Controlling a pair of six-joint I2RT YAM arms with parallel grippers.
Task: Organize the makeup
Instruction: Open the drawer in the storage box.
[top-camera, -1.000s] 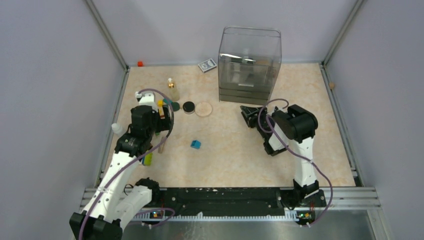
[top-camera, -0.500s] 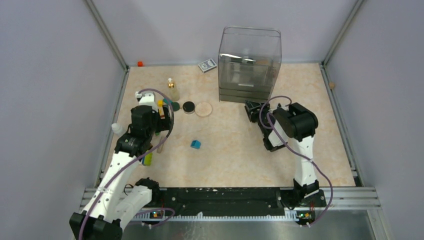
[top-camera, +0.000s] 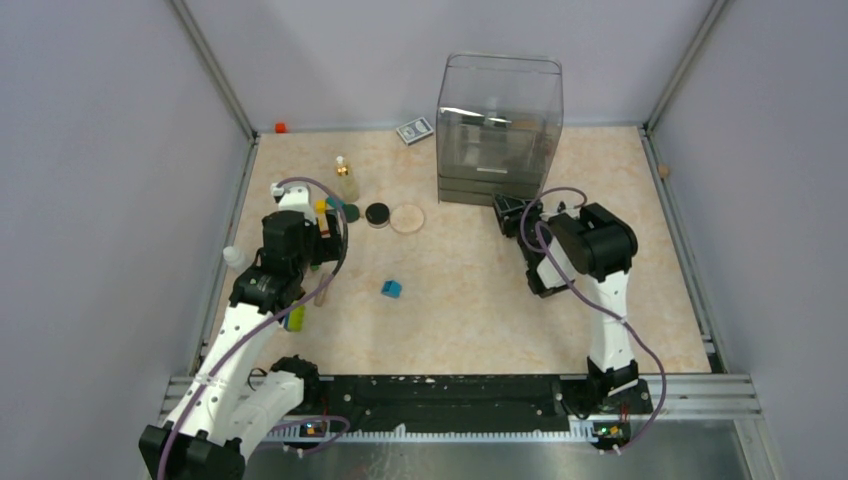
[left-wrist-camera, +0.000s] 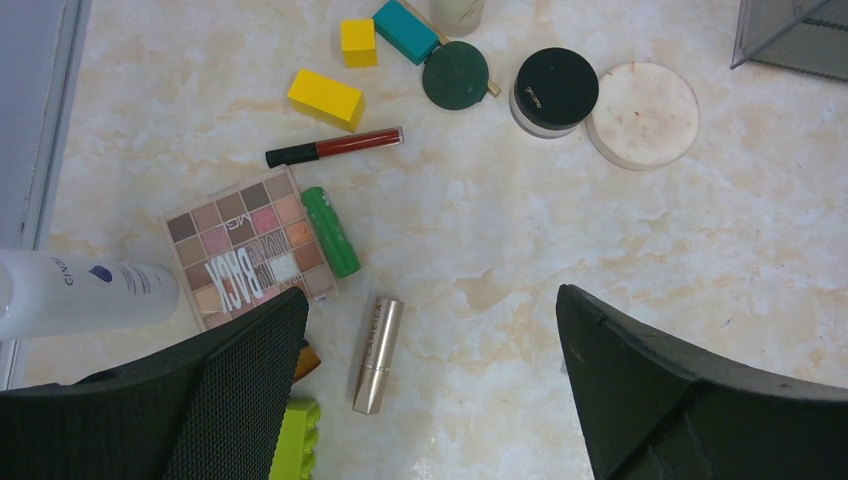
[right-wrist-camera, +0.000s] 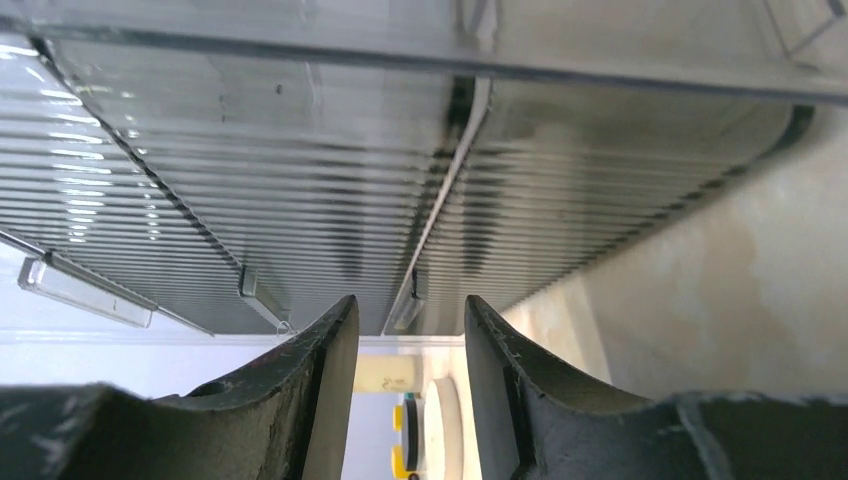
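Drawer organizer (top-camera: 498, 130) stands at the far side of the table (top-camera: 450, 300). Compact (left-wrist-camera: 555, 90) touches disc (left-wrist-camera: 643, 113) on its right — palette (left-wrist-camera: 248, 250) lies nearer, bottle (left-wrist-camera: 85, 292) just left of it.

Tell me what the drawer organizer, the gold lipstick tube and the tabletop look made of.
Drawer organizer: smoky clear plastic, glossy; its contents show through. Gold lipstick tube: metal or metallised plastic, judging by the satin sheen. Tabletop: beige marble pattern, probably matte laminate; it shows little glare.
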